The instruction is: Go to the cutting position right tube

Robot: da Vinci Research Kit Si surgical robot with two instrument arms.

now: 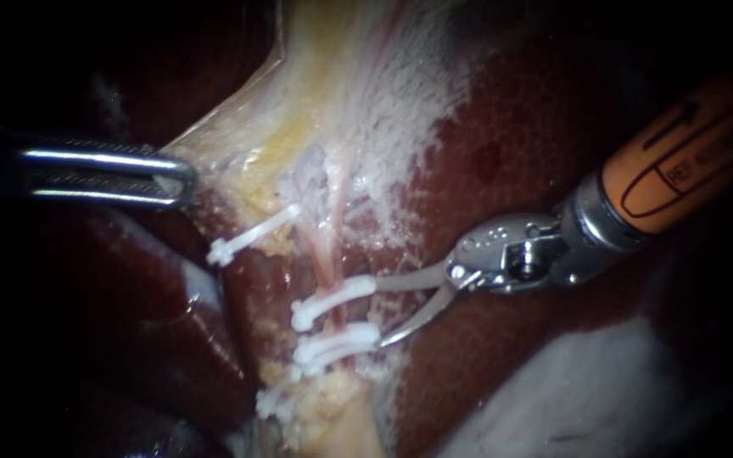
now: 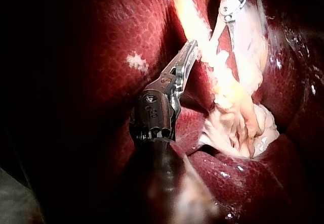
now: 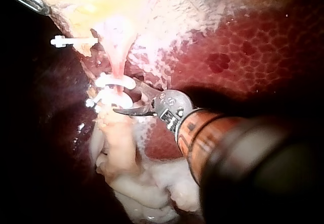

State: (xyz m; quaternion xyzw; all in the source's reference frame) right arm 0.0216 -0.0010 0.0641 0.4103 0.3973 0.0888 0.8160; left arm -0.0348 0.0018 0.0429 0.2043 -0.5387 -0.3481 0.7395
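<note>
My left instrument (image 1: 184, 180) pinches the pale yellowish membrane (image 1: 239, 136) taut, exposing the thin pink tube (image 1: 330, 254) where my right instrument (image 1: 378, 312) spreads its curved blades between two white plastic clips (image 1: 332, 298).

Narrow gap on tube (image 1: 330, 254) between upper clip (image 1: 332, 298) and lower clip (image 1: 337, 343), right instrument (image 1: 379, 312), jaws open, at its mouth, bare liver (image 1: 502, 153) free behind, left instrument (image 1: 181, 180) clamped on pale tissue (image 1: 239, 144), well apart leftward
</note>
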